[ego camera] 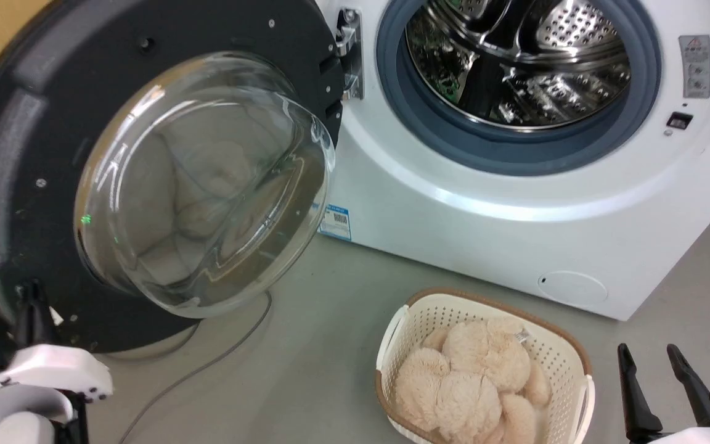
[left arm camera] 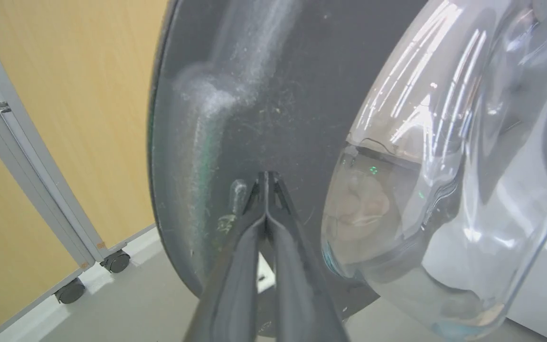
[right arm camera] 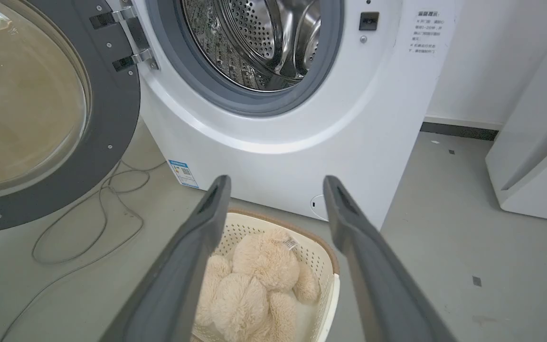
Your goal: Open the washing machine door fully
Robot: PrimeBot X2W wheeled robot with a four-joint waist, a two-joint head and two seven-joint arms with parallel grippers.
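our left gripper (left arm camera: 266, 178) has its two fingers pressed together with nothing between them, and the tips seem to touch the dull inner face of the washing machine door (left arm camera: 254, 95). the door stands straight ahead of those tips. its clear glass bowl (left arm camera: 444, 166) bulges just to their right and its outer edge runs close on their left. seen from the head, the door is swung well clear of the washing machine (ego camera: 453, 209), with the steel drum (ego camera: 515, 61) fully exposed. the hinge (ego camera: 349, 55) sits at the far side of the door from the left gripper. we cannot tell whether the hinge has any travel left.

our right gripper (right arm camera: 277, 183) has its fingers spread wide and holds nothing. it hangs to the right of a basket (right arm camera: 323, 247) of plush toy (right arm camera: 254, 280), with the machine's front ahead of it.

we judge the door to be a stiff, fairly heavy disc that pivots only about its hinge, so it should answer to a steady push, not a grasp. the black plastic ring near the outer rim, where the left gripper is, gives the most leverage. the glass bowl looks smooth, curved and breakable, and fingertips would likely skid off it, so we would keep off it.
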